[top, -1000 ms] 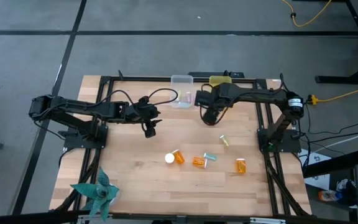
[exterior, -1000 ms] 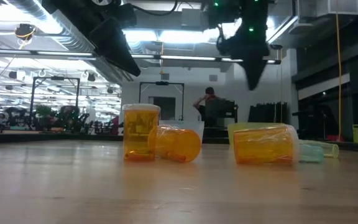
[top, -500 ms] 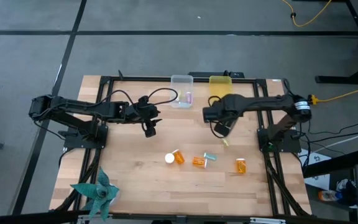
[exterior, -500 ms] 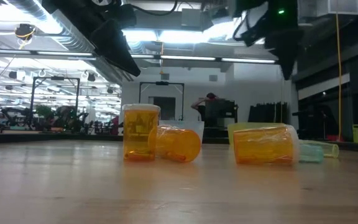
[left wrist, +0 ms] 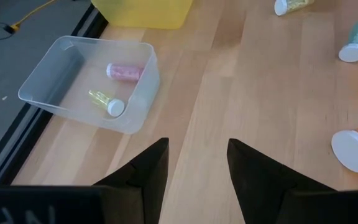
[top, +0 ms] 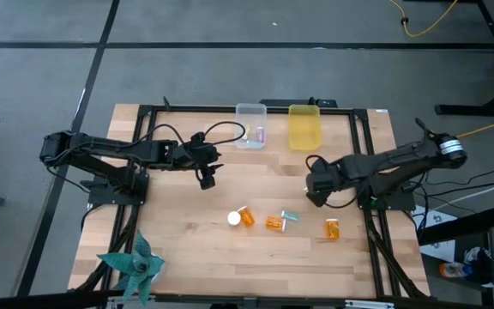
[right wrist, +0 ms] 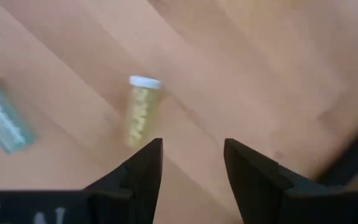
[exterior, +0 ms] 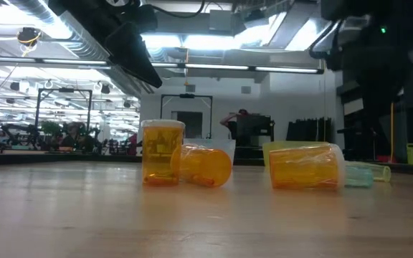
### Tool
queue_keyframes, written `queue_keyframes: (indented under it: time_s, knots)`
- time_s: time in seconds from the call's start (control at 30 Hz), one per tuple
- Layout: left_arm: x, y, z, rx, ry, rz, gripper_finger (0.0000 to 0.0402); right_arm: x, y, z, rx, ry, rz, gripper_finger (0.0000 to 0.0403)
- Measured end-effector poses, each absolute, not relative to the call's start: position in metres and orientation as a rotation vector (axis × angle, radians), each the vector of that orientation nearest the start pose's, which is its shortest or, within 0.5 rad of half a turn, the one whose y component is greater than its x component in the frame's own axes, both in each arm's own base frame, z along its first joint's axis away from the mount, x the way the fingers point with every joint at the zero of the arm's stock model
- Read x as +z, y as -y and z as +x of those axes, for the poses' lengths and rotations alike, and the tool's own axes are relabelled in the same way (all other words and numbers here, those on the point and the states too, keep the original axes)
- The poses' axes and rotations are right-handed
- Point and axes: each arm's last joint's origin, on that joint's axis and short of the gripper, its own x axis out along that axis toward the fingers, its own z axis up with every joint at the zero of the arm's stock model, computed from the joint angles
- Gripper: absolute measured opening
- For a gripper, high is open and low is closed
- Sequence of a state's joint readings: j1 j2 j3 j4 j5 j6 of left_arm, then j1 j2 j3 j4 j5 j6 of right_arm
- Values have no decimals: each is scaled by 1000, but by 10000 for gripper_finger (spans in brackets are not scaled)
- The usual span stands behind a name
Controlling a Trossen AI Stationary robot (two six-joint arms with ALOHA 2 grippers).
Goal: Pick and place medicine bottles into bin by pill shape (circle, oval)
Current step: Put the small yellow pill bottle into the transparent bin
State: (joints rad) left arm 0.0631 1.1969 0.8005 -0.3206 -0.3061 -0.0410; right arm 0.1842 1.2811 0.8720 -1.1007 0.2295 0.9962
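Note:
Medicine bottles lie on their sides mid-table: an amber bottle with a white cap (top: 241,216), a second amber bottle (top: 274,223), a teal vial (top: 290,216) and a third amber bottle (top: 332,228). My right gripper (top: 316,194) hangs open, pointing down above a pale green vial (right wrist: 140,107). In the high view the gripper hides that vial. The teal vial (right wrist: 0,119) lies beside it. My left gripper (top: 206,178) waits open and empty at the left, near the clear bin (left wrist: 55,81). That bin holds a pink vial (left wrist: 124,71) and a yellow-green vial (left wrist: 106,102).
A yellow bin (top: 304,127) stands beside the clear bin (top: 250,136) at the far edge. A teal paper pinwheel (top: 131,266) sits at the near left corner. Black frame rails (top: 144,172) run along the table's sides. In the low view a person (exterior: 244,125) sits far behind the table.
My right gripper has swung from in front of the bins toward the table's near and right edges, sinking and rolling about its own axis. It now hangs over the pale green vial. Its fingers have stayed apart. The bottles have not moved.

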Motion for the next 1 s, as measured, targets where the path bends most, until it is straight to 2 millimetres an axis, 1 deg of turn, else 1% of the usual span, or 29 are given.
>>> queue_keyframes:
  time_s: [0.2,0.27,0.53,0.7,1.0]
  knots:
    - [247,-24,244,368,-708,49,157,180,-37,193,-660,-1272,614,174]
    - [247,-24,244,367,-708,49,157,172,-37,193,-642,-1256,631,174]
    - [247,-24,244,367,-708,48,157,160,-37,192,-618,-1209,646,174]
    - [247,-24,244,367,-708,49,157,147,-36,188,-601,-1194,628,174]
    - [247,-24,244,367,-708,49,157,131,-32,181,-639,-1129,579,174]
